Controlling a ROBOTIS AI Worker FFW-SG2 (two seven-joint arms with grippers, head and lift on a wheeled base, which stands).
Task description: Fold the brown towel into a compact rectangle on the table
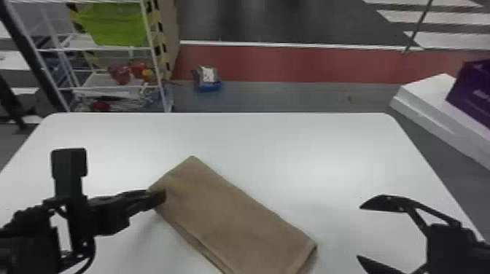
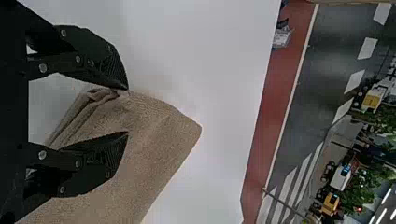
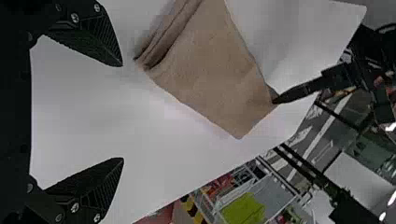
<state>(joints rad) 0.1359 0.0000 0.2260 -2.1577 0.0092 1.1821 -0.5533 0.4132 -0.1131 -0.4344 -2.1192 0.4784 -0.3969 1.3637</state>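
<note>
Inspecting the folded brown cloth towel (image 1: 233, 215) near the middle of the smooth white table (image 1: 310, 145), I judged it light, limp and hardly fragile, its layers liable to slip. My black left claw (image 2: 127, 110) had its fingers parted at the towel's left end; my black right claw (image 1: 359, 232), spread and empty, stood to the right. Best grip was through all layers. The white wire rack (image 1: 98, 48), far left, and purple cardboard box (image 1: 475, 93), right, obstructed nothing.
</note>
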